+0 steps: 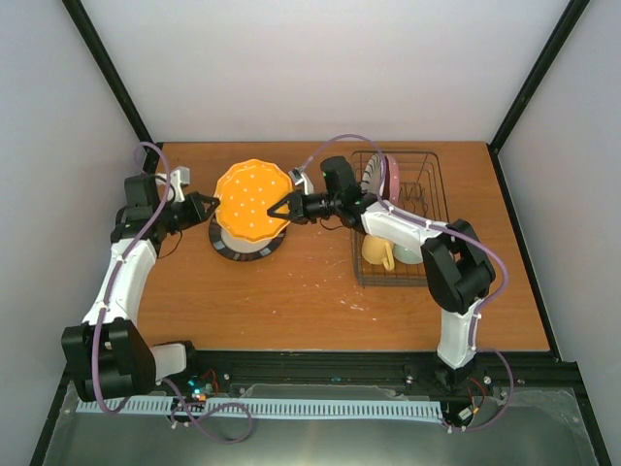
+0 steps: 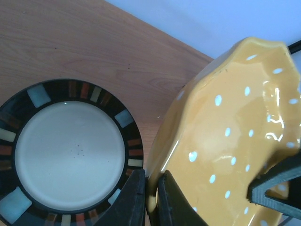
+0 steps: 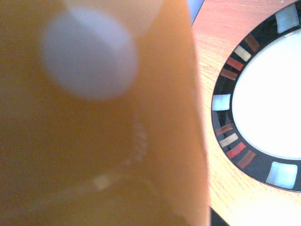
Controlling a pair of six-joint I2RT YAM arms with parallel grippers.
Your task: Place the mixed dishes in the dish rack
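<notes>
**Top view.** Clamped in the jaws of the left gripper (image 1: 210,206): the left rim of the orange plate (image 1: 254,197), white-dotted, tilted up off the table (image 1: 310,291). At the opposite rim, facing those jaws across the plate, the right gripper (image 1: 279,209), fingertips at the plate's edge. Pinching or merely touching, cannot tell. Below and between both sets of jaws, flat on the wood, the dark plate (image 1: 233,250), partly covered by the orange one. Behind the right jaws, past that arm's wrist, the dish rack (image 1: 427,194). In its far end, upright, the striped plate (image 1: 371,175) and the pink plate (image 1: 392,178); in its near end, the yellow mug (image 1: 377,252).

**Left wrist view.** Two black fingers (image 2: 133,200) pressed on either side of the orange plate's (image 2: 225,136) scalloped rim, the rim squeezed between them. Left of the jaws, lying flat, the dark plate (image 2: 70,155), cream centre inside a band of coloured tiles. Right of the jaws, at the plate's far edge, a black part of the right gripper.

**Right wrist view.** Hard against the lens, blurred and filling the left side, the orange plate (image 3: 94,141). Own fingers hidden behind it; closed. Right of the jaws, on the wood, the dark plate (image 3: 263,103).
</notes>
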